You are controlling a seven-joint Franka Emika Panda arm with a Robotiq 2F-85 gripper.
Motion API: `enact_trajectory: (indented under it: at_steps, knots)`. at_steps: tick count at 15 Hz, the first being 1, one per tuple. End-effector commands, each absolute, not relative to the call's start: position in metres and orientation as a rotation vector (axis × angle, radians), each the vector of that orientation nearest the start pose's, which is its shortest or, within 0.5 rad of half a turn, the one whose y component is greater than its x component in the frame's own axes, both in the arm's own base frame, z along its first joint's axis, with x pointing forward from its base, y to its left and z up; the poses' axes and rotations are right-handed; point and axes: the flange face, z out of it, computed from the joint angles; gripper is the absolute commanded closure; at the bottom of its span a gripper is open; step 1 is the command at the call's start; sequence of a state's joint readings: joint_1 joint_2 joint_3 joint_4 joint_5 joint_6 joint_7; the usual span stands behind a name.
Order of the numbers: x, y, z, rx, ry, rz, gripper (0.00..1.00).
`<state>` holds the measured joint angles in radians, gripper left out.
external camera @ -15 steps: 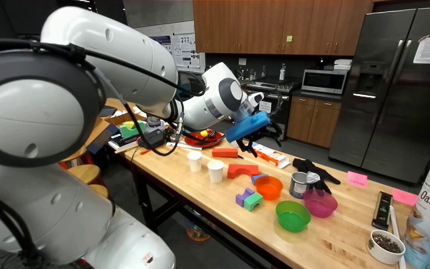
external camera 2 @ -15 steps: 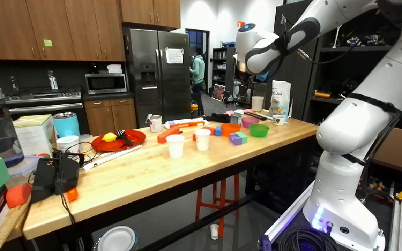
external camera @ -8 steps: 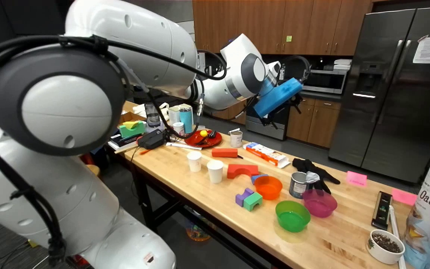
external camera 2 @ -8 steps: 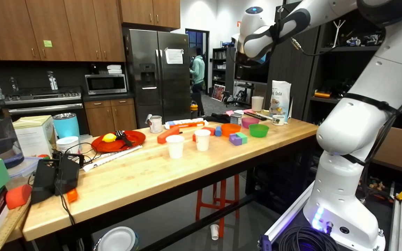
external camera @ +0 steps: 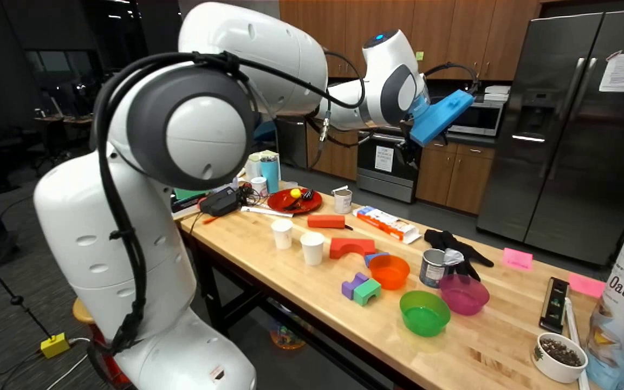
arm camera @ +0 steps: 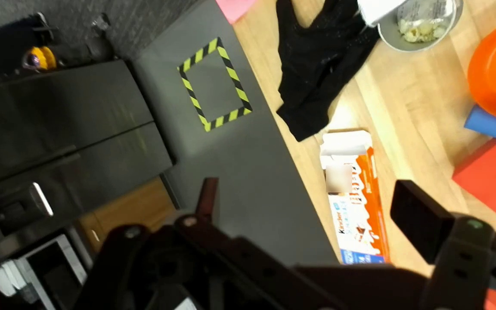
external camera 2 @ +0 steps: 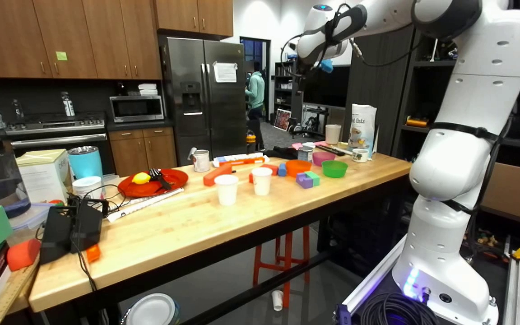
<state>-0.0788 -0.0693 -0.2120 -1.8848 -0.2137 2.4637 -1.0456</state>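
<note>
Fingers (arm camera: 422, 221) are standing spread, hanging well above the level of the worktop (arm camera: 411, 116). A white-and-orange carton (arm camera: 357, 211), appearing between them in the wrist view, is lying near the worktop's edge, its flap end pointing toward a black glove (arm camera: 325, 64). In an exterior view, a metal can (external camera: 431, 274) is standing beside the glove, near an orange bowl (external camera: 390, 281).

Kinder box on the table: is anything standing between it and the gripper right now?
Nothing visible: in the wrist view, the Kinder box shows beyond the open gripper, with nothing lying on it. The black cloth lies close to one end, not over the box.
</note>
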Motion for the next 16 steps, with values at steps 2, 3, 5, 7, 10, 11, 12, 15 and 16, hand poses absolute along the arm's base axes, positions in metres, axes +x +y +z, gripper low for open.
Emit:
enact_trajectory:
  at_steps: [2,3,5,7,10,11,12,15,16]
  knots:
    - [0.616,-0.163,0.590,2.371,1.375,0.490,0.00]
    - [0.623,-0.161,0.585,2.388,1.431,0.464,0.00]
    - [0.632,-0.151,0.575,2.412,1.534,0.390,0.00]
    - [0.636,-0.141,0.565,2.419,1.625,0.308,0.00]
    - [0.638,-0.116,0.546,2.452,1.741,0.243,0.00]
    - [0.632,-0.105,0.534,2.479,1.769,0.231,0.00]
    - [0.632,-0.094,0.525,2.517,1.793,0.219,0.00]
    - [0.633,-0.055,0.498,2.630,1.895,0.210,0.00]
    - [0.634,-0.041,0.492,2.649,1.934,0.209,0.00]
